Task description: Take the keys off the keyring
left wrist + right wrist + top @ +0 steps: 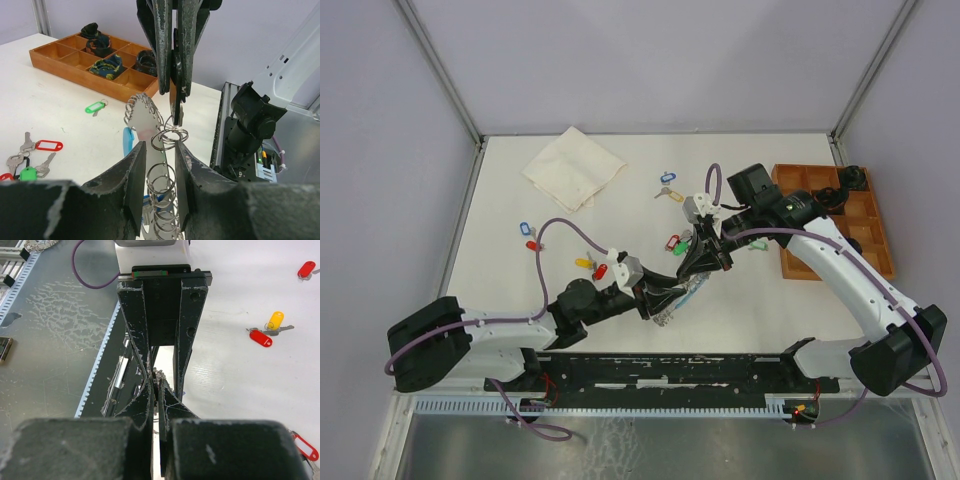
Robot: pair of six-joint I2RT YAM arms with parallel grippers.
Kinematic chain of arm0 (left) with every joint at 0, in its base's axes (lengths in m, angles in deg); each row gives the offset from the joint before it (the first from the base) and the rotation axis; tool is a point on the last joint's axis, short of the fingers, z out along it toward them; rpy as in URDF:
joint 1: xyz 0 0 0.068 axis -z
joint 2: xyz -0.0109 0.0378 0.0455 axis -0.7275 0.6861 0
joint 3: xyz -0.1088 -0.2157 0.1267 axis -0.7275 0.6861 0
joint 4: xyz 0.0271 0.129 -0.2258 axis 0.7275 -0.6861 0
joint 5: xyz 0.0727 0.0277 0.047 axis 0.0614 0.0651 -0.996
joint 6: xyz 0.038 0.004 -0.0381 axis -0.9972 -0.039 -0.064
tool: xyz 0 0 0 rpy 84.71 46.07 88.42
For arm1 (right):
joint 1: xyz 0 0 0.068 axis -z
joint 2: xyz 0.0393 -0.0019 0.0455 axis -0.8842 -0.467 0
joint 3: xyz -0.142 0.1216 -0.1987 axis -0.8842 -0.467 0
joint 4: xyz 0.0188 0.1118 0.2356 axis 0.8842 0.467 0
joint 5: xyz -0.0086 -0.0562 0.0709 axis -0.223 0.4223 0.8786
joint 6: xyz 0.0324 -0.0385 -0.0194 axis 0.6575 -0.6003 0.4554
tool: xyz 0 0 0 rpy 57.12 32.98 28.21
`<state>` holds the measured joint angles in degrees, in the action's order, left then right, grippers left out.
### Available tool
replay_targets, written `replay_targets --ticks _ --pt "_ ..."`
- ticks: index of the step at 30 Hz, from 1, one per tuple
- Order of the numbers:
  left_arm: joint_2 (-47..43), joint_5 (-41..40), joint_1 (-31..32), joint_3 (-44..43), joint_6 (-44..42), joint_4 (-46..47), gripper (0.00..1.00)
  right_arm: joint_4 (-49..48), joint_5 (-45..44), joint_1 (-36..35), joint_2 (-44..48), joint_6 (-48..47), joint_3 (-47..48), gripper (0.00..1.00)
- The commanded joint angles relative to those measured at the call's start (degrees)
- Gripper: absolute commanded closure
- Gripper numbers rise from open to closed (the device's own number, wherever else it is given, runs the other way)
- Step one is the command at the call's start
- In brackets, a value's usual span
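Keyring (682, 292) gripped by the right of two robot arms, left of the wooden tray (875, 235).
Left gripper (159, 152) is part open at the silvery loops; right gripper (173, 94) is pinched tight on them. Eight loose tagged keys (601, 271) lie in four pairs farther left of the tray, as does one cream cloth (573, 165); a ninth green-tagged key (95, 107) lies nearest the tray. Four tray compartments each hold one dark object (106, 66).

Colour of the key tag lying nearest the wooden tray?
Green: the tag shows best in the left wrist view.
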<state>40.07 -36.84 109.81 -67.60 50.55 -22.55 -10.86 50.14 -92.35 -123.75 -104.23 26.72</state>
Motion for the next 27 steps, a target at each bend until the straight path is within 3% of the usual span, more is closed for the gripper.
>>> replay_targets --ticks 1,13,27 --pt "-2.4 -1.6 0.3 -1.6 -2.5 0.7 0.63 -1.9 2.2 0.3 2.0 1.0 0.0 0.99" --pt "-6.4 -5.2 0.8 -1.5 -1.4 -6.5 0.59 -4.9 0.7 0.3 2.1 4.4 -0.6 0.99" --pt "-15.4 -15.7 5.7 -3.6 0.0 -22.9 0.61 -9.7 -1.7 0.5 2.3 9.7 -1.8 0.99"
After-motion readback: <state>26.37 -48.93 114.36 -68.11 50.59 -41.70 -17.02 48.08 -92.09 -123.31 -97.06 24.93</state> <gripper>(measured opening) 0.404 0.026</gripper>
